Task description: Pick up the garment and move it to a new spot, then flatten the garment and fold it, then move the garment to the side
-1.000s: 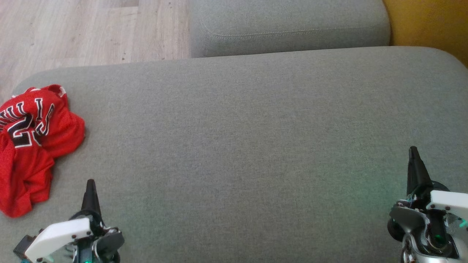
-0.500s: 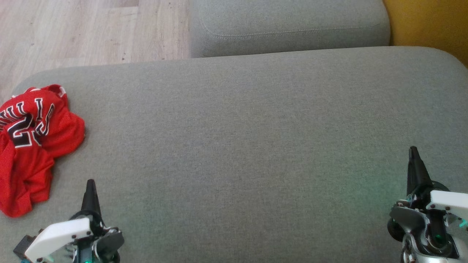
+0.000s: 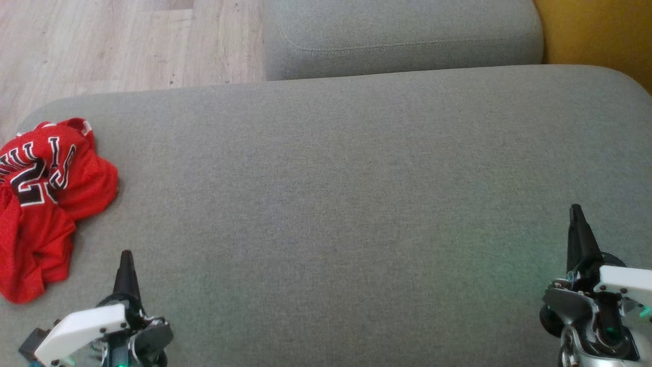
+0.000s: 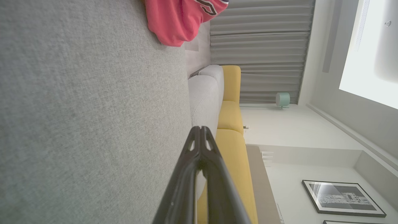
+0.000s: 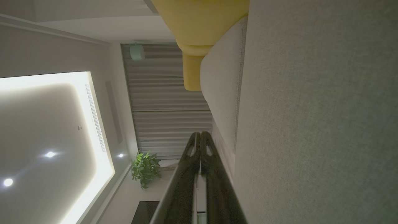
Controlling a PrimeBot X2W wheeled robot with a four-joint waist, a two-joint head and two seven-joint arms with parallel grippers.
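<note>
Two grippers sit at the near edge of the big grey cushion (image 3: 346,204), each with its dark fingers pressed together and nothing between them. The left gripper (image 3: 126,255) is at the cushion's near left corner, with its fingers pointing toward the cushion's far side. The right gripper (image 3: 575,209) is at the cushion's near right corner and points the same way. Neither one touches the cushion's cover.

The garment (image 3: 46,204), a red mesh jersey with black and white lettering, lies crumpled in a heap along the cushion's left edge. It is near the left gripper but apart from it.

A second grey cushion (image 3: 402,35) with a stitched seam butts against the big cushion's far edge. Pale wood floor (image 3: 102,41) shows past the far left corner, and yellow upholstery (image 3: 596,30) shows past the far right corner.

In the left wrist view, the closed fingers run alongside the cushion's surface. A pleated grey curtain (image 4: 264,46) and a framed picture (image 4: 342,199) stand beyond the cushion. In the right wrist view, a leafy potted plant (image 5: 144,169) stands beyond the cushion.
</note>
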